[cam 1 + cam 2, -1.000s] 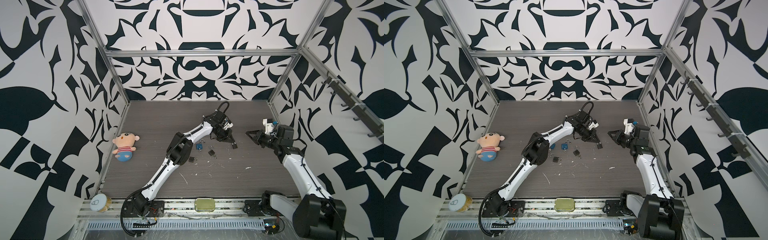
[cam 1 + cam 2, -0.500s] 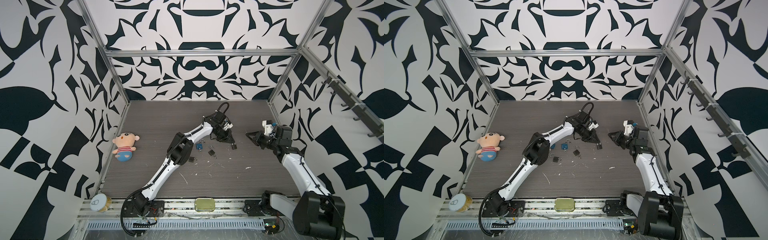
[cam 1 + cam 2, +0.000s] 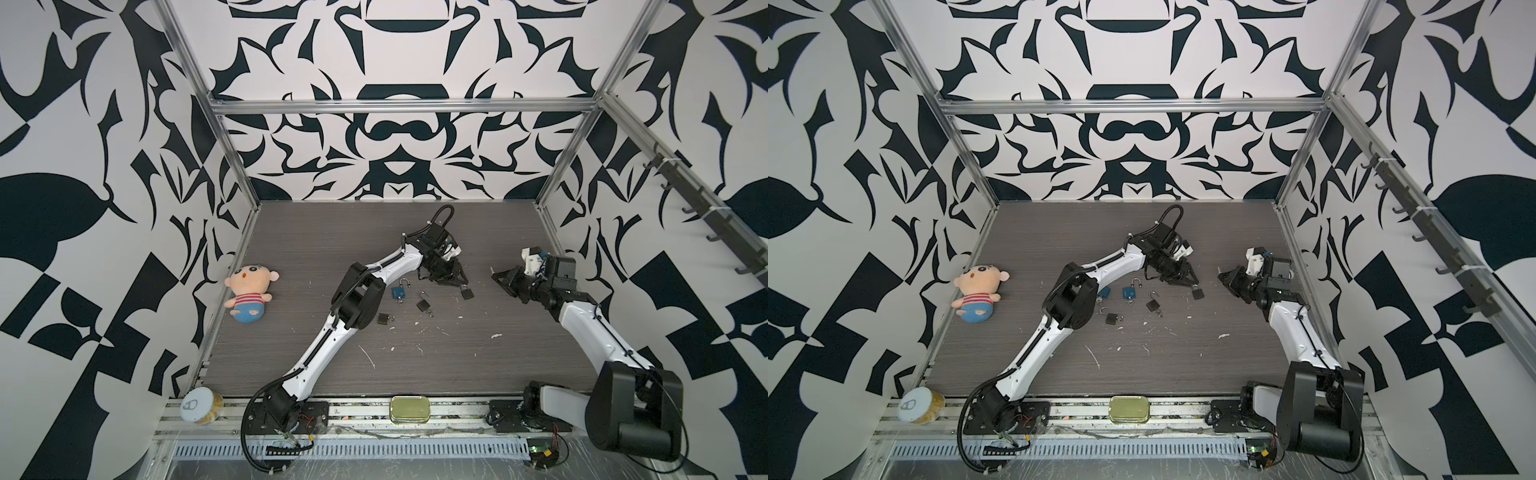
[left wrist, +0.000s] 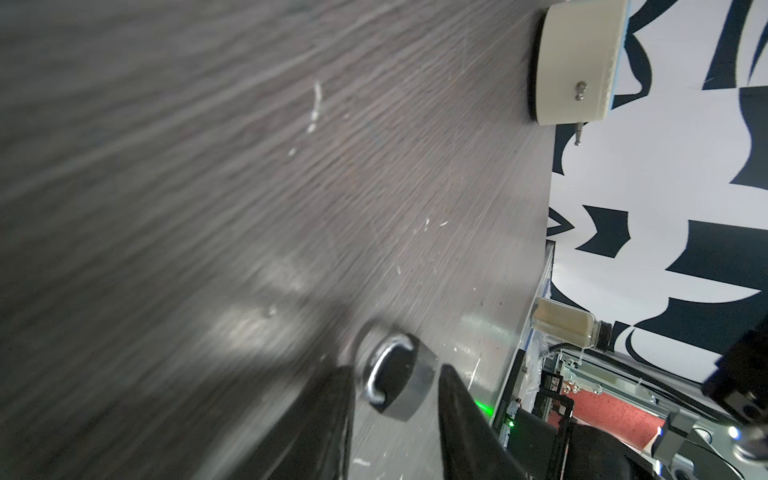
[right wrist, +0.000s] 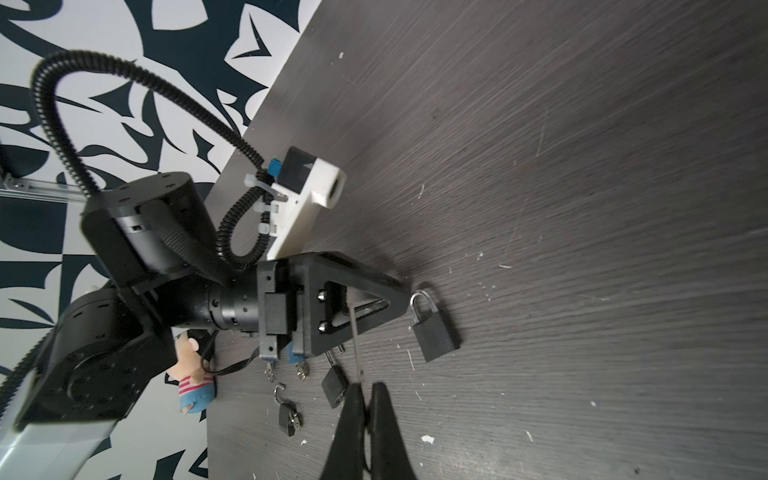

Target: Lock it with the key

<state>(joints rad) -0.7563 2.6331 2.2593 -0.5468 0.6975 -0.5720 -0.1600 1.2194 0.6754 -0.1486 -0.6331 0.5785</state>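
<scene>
A black padlock (image 3: 466, 293) with its shackle down lies on the dark table; it also shows in the other top view (image 3: 1197, 293). My left gripper (image 3: 458, 281) hovers just over it, open. In the left wrist view the padlock (image 4: 409, 392) sits between the spread fingers (image 4: 336, 399) with a gap on each side. My right gripper (image 3: 496, 276) is to the right of the lock, apart from it. In the right wrist view it is shut (image 5: 368, 386) on the key (image 5: 355, 345), whose thin metal blade sticks out toward the left gripper.
More padlocks lie left of the left gripper: a blue one (image 3: 400, 292) and two black ones (image 3: 424, 304) (image 3: 384, 319). A plush doll (image 3: 249, 291) rests by the left wall. A metal tin (image 3: 409, 409) and a can (image 3: 201, 405) sit on the front rail.
My left gripper's jaws have spread apart off the black padlock, which now rests on the table. The right gripper has stayed shut on the key and moved lower.
</scene>
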